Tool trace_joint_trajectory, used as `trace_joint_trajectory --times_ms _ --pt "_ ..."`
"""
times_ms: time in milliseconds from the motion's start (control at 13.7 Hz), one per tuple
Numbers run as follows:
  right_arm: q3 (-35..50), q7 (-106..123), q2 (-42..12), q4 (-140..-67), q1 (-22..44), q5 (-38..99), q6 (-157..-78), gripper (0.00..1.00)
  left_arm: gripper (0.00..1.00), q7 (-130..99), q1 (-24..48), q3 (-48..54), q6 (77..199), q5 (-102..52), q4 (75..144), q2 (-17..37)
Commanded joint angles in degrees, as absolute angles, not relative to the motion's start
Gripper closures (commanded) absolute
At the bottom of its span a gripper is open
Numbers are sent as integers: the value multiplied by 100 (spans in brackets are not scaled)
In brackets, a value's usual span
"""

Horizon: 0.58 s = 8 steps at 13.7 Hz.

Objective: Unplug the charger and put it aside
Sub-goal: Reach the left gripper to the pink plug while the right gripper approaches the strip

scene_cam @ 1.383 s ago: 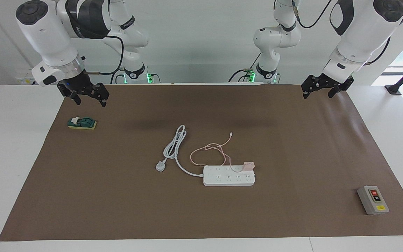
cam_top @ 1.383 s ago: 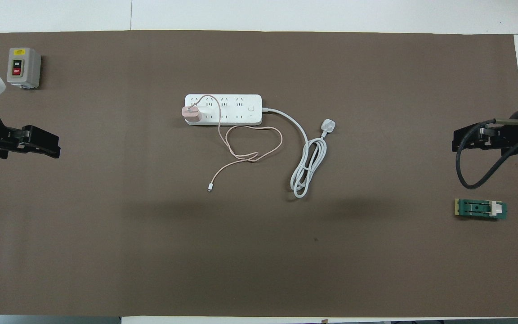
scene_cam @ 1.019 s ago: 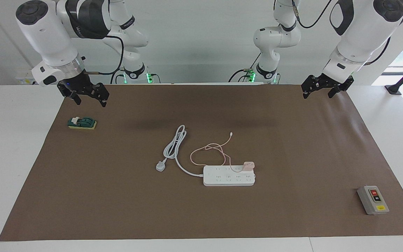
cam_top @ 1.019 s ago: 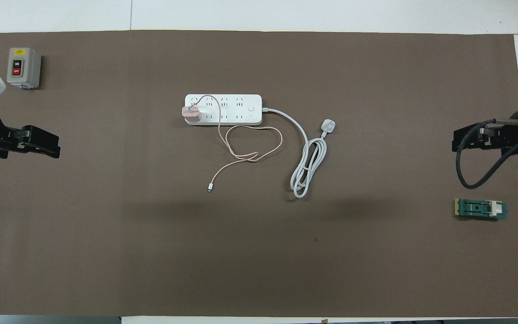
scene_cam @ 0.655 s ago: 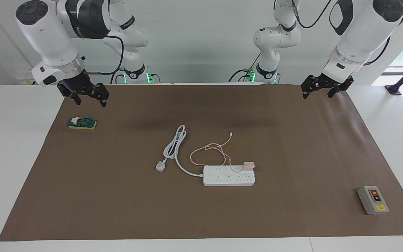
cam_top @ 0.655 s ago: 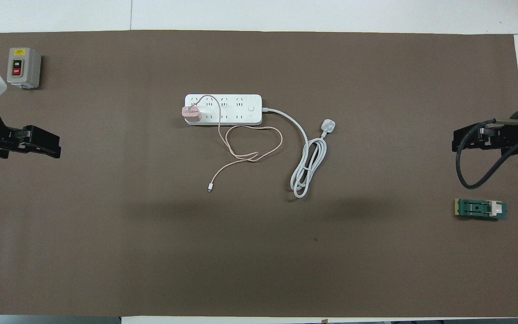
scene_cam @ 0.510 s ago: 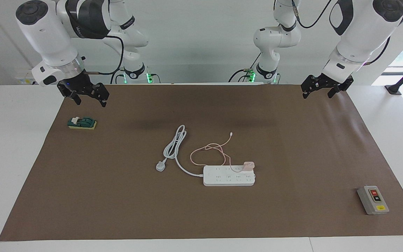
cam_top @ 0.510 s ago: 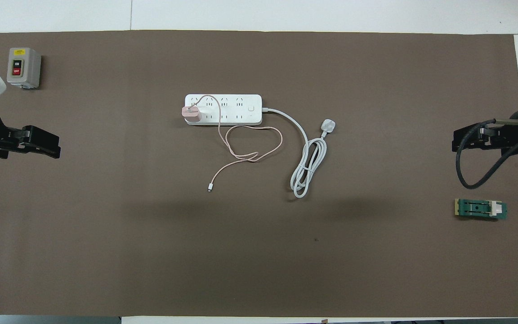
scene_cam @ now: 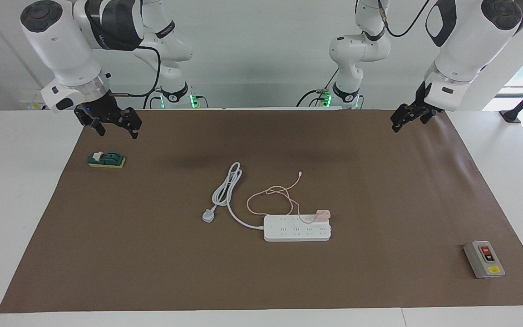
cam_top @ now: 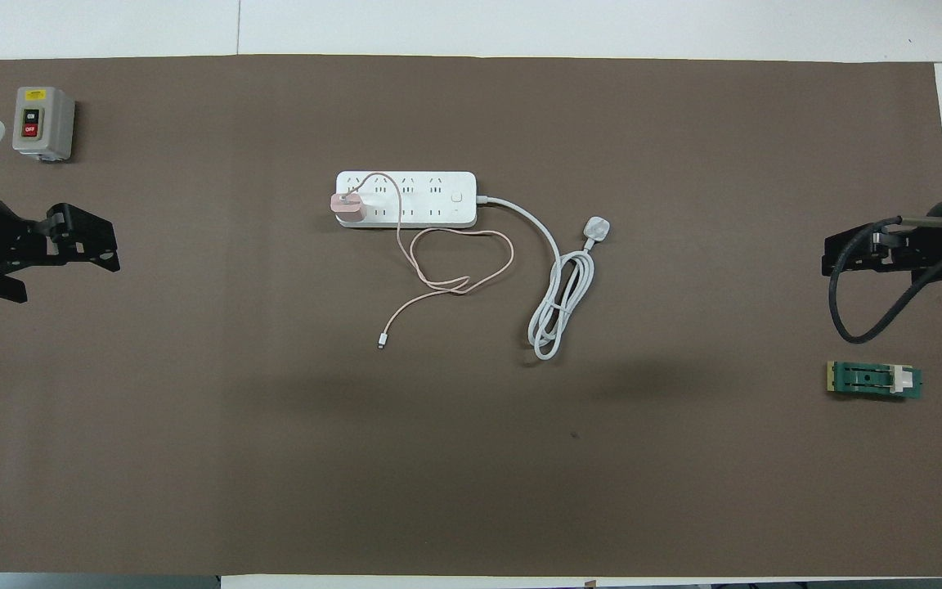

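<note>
The pale pink charger (scene_cam: 323, 213) sits plugged into the white power strip (scene_cam: 288, 232), at the strip's end toward the left arm's end of the table; it also shows in the overhead view (cam_top: 348, 208). Its thin pink cable (scene_cam: 270, 194) (cam_top: 459, 260) loops on the mat nearer to the robots. My left gripper (scene_cam: 407, 123) (cam_top: 82, 245) hangs open and empty over the mat's edge, well away from the charger. My right gripper (scene_cam: 116, 128) (cam_top: 843, 255) is open and empty, and waits off to one side of a green switch (scene_cam: 106, 159).
The strip's thick white cord (scene_cam: 227, 186) and plug (scene_cam: 208, 215) lie toward the right arm's end. A grey button box (scene_cam: 484, 259) (cam_top: 42, 123) stands at the mat's corner farthest from the robots, at the left arm's end. The green switch also shows in the overhead view (cam_top: 874, 380).
My left gripper has turned at the wrist and shifted slightly toward the middle of the mat. The right arm, the charger and the strip have not moved.
</note>
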State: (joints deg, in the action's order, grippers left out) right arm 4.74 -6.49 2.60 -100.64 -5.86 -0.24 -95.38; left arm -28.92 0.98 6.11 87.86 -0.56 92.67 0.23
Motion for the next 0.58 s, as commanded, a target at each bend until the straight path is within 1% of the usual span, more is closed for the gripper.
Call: trace_joint_trajectory --times_ms 0,146,291,364,510 --pt "519 -721 299 -10063 -633 -26 -9396 0 0 -4869 167 580 9445 -219 9597 26" --pt "501 -729 299 -9976 -659 -26 -9299 0 0 -6618 176 624 9851 -622 9554 393" --pt "492 -1183 316 -10045 -721 -26 -9342 0 0 -7590 368 773 10185 -615 9493 771" --pt "501 -1909 334 -10081 -712 -26 -9534 0 0 -7907 378 791 10221 -633 9344 965" --pt "527 -3228 325 -10090 -651 -26 -9790 0 0 -9379 483 800 10283 -546 8818 1684"
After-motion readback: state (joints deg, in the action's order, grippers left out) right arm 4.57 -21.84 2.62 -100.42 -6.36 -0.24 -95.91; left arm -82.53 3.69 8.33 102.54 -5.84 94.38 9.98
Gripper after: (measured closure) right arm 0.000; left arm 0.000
